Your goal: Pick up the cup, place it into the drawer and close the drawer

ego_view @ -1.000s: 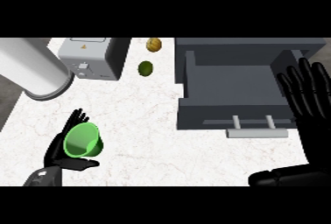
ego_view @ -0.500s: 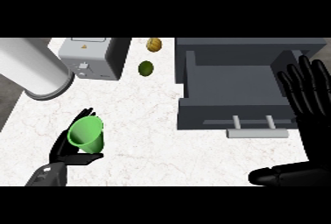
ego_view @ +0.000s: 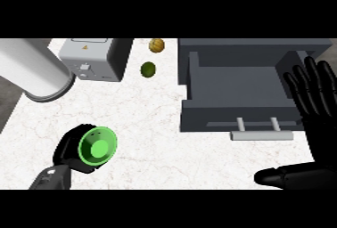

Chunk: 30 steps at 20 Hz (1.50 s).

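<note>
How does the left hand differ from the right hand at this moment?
The left hand curls round the green cup; the right hand holds nothing, its fingers straight. The left hand is over the counter; the right hand stands at the right side of the open drawer. Both are black.

White marble counter; grey floor at left.

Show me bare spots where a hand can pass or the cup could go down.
Bare counter lies between the toaster, the drawer and the green cup in the left hand, and below the drawer handle. The drawer's floor is bare. Crowded back left: white cylinder, green fruit, brown fruit.
</note>
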{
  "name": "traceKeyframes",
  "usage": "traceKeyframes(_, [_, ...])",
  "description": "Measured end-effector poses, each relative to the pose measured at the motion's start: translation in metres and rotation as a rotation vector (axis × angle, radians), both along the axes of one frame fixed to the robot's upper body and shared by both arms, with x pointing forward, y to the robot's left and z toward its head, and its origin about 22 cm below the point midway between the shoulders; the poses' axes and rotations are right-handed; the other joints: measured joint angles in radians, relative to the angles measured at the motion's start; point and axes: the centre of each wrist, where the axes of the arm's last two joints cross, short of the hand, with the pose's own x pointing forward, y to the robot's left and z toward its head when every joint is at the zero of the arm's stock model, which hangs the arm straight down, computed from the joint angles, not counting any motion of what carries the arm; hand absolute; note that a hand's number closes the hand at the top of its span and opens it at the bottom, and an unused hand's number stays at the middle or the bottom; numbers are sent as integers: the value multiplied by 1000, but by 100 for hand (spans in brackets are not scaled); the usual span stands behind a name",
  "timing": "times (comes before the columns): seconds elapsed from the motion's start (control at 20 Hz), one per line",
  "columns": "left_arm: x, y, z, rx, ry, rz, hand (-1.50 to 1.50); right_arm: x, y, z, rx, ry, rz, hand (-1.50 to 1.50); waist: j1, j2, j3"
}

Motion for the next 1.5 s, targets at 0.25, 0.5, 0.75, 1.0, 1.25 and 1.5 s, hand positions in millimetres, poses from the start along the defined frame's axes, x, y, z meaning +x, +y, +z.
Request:
traceKeyframes(0.25, [3,-6,1,-5,-75,98,150,-3,1,3,6,0,1,-150,2,-1,1])
traceKeyframes(0.5, [8,-24,0,-25,-145,281,150,-2,-6,4,2,3,-7,-150,4,-2,1])
traceKeyframes(0.75, [15,-41,10,-62,-226,323,150,-10,0,-2,-2,6,-6,-150,9,-5,2])
traceKeyframes(1.0, [31,-52,44,-68,-309,246,150,-9,5,0,-4,11,-14,-150,17,-8,3])
traceKeyframes(1.25, [48,-76,91,-88,-358,159,150,-7,-3,-6,2,19,-17,-150,18,-8,3])
traceKeyframes(1.5, [63,-110,143,-106,-380,116,150,-4,0,1,-7,15,-16,-150,14,-7,3])
